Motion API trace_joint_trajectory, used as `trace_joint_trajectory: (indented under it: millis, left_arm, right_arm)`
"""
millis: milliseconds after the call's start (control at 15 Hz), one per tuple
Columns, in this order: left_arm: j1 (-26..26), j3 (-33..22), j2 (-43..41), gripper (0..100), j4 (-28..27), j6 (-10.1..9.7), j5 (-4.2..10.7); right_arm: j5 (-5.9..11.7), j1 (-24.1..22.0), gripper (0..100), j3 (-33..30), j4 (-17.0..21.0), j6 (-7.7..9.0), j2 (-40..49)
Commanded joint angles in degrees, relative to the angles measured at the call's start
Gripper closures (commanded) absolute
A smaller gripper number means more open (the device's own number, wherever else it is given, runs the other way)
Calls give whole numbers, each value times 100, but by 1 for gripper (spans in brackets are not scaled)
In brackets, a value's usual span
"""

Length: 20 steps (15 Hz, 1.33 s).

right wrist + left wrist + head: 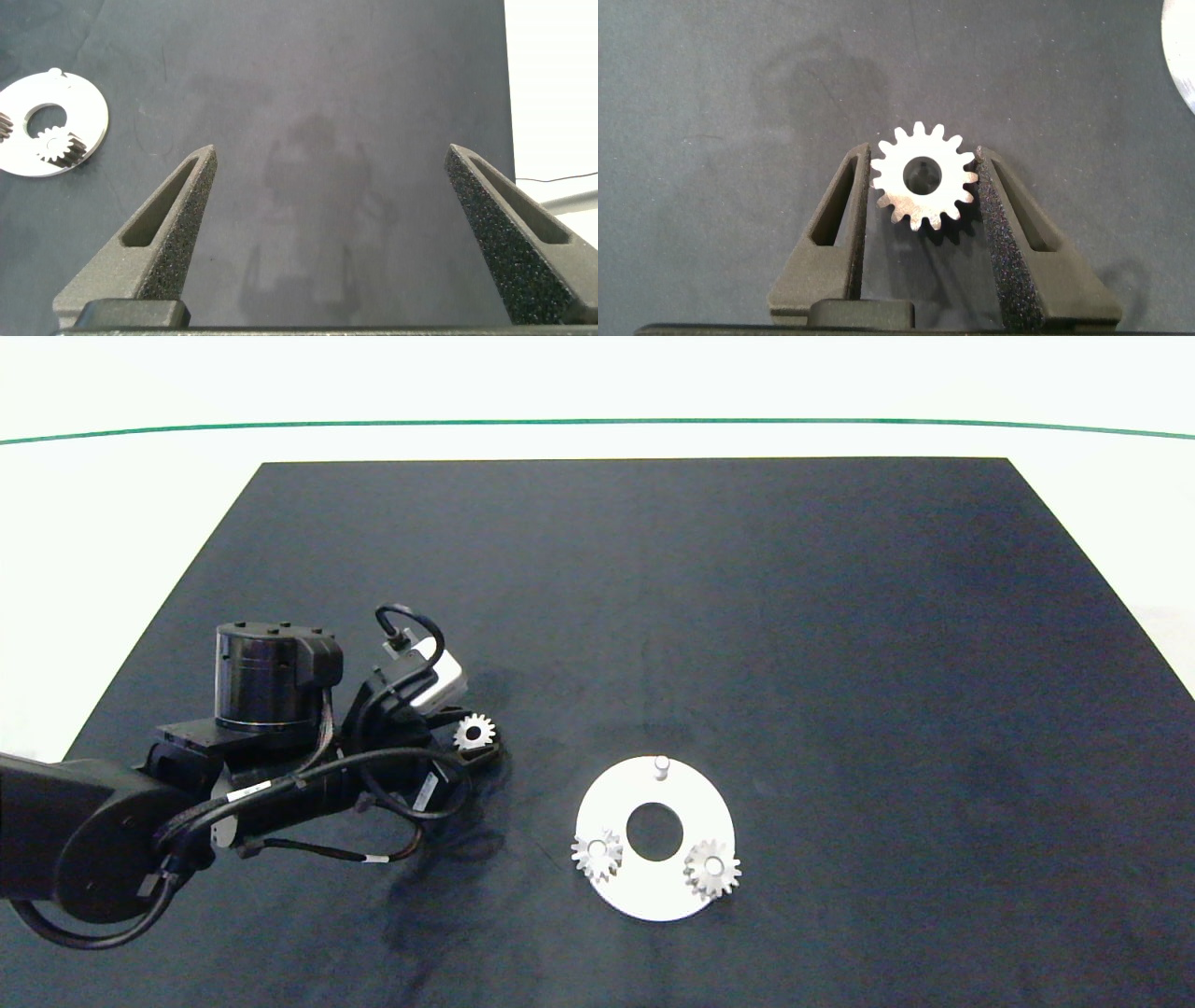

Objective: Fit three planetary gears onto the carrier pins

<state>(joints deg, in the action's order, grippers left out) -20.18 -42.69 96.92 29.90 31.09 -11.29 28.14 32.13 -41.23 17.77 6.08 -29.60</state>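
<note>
A flat white disc (653, 887) with a large round centre hole lies on a dark, matte, slightly fuzzy mat (840, 663). It is the landmark here. Three short whitish cylindrical pins stand upright around its hole. Two of them, on the disc's near side, each carry a small silvery metal gear with pointed teeth: one at the near-left edge (597, 855), one at the near-right (712, 870). Both gears lie flat, holes facing up. The far pin (662, 766) is bare.

To the left of the disc, well apart from it, the left gripper (923, 187) pinches the third gear (923, 177) by its toothed rim between two grey fingers, one faced with coarse black foam. The gear lies level, its hole axis vertical.

The right gripper (332, 201) hangs over bare mat, right of the disc, fingers spread wide, foam-lined.

No writing is legible anywhere.
</note>
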Motion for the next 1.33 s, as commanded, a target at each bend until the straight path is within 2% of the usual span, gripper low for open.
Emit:
trace_joint_trajectory:
  millis: [67, 533, 867, 1133, 1333]
  left_arm:
    - [-4, 15, 29, 98, -2, 12, -5]
    - [-57, 217, -32, 100, 24, 20, 13]
    - [-250, 68, -67, 100, 288, 20, 65]
    - [-496, -187, -463, 100, -143, 29, 224]
    - [-707, -231, -788, 100, -503, 20, 259]
  right_arm:
    - [16, 3, 0, 1, 7, 7, -2]
    - [16, 3, 0, -8, 7, 7, -2]
    - [16, 3, 0, -8, 7, 7, -2]
    - [16, 3, 0, 1, 16, 7, 7]
    - [16, 3, 0, 1, 7, 7, -2]
